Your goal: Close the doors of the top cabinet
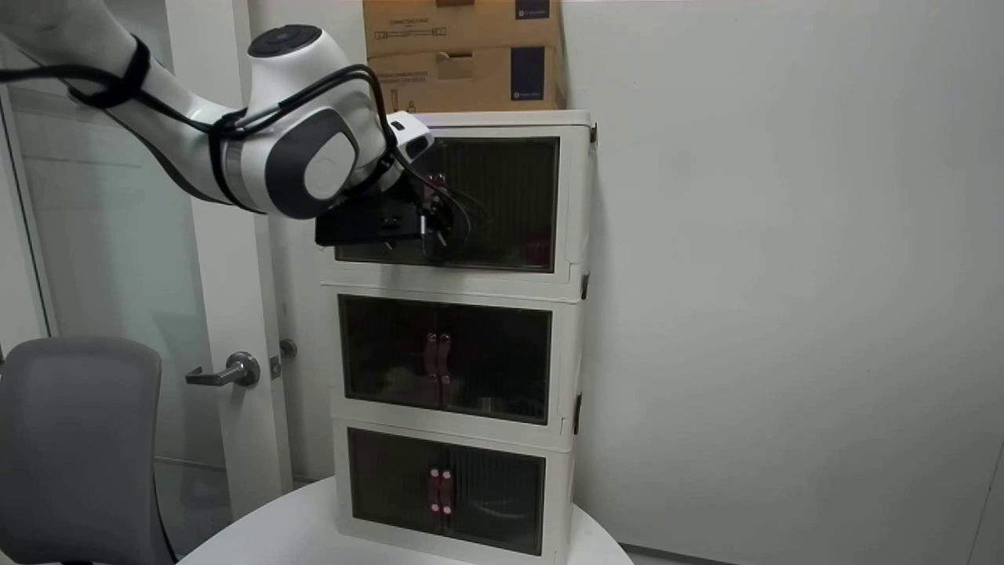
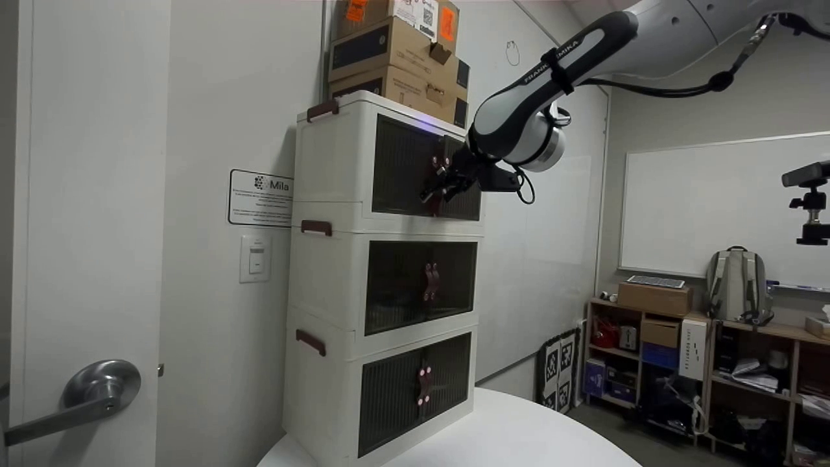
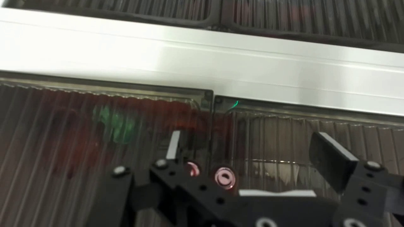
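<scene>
The top cabinet is the uppermost white-framed tier. Its smoky ribbed doors look about flush with the frame. At their meeting edge I cannot tell whether one stands slightly out. My gripper is at the front of the doors, by the dark red handles. Its fingers are spread wide in the wrist view, with only door panel and a pink handle knob showing behind the gap. Whether it touches the panels is unclear. The arm hides part of the doors.
Below are the middle tier and bottom tier, with similar doors, on a round white table. Cardboard boxes are stacked on top. A grey chair and a room door's lever stand beside the unit.
</scene>
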Controlling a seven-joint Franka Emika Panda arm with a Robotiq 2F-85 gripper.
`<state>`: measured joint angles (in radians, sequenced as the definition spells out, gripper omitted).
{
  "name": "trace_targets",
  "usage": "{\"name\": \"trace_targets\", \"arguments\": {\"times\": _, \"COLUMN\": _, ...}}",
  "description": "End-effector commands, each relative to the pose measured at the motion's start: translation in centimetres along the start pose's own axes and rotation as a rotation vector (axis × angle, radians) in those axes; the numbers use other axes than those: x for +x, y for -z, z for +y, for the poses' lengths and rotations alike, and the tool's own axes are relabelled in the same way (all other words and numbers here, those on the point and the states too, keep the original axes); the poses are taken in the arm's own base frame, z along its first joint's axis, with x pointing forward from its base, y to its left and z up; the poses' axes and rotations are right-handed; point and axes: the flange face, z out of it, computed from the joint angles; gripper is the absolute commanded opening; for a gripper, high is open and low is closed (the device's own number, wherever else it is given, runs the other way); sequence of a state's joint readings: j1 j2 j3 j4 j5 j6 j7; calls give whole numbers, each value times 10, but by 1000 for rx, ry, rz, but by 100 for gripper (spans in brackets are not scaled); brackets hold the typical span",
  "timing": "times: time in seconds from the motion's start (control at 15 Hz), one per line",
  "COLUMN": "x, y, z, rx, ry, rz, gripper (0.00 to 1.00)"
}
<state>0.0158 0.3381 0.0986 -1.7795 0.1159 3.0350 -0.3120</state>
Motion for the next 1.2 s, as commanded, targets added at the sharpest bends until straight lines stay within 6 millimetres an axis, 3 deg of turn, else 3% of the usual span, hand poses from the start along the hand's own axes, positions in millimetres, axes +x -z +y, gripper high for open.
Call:
{"name": "trace_targets", "arguments": {"times": 0.0, "x": 19, "y": -5, "z": 2, "rx": -36, "ry": -13, "rz": 126, "gripper": 100}}
{"name": "trace_targets", "arguments": {"times": 0.33, "x": 28, "y": -20, "z": -6, "rx": -37, "ry": -11, "rz": 213, "gripper": 100}}
{"name": "trace_targets", "arguments": {"times": 0.8, "x": 36, "y": -34, "z": -8, "rx": -19, "ry": -35, "rz": 194, "gripper": 100}}
{"name": "trace_targets", "arguments": {"times": 1.13, "x": 44, "y": -22, "z": -3, "rx": 16, "ry": -82, "rz": 136, "gripper": 100}}
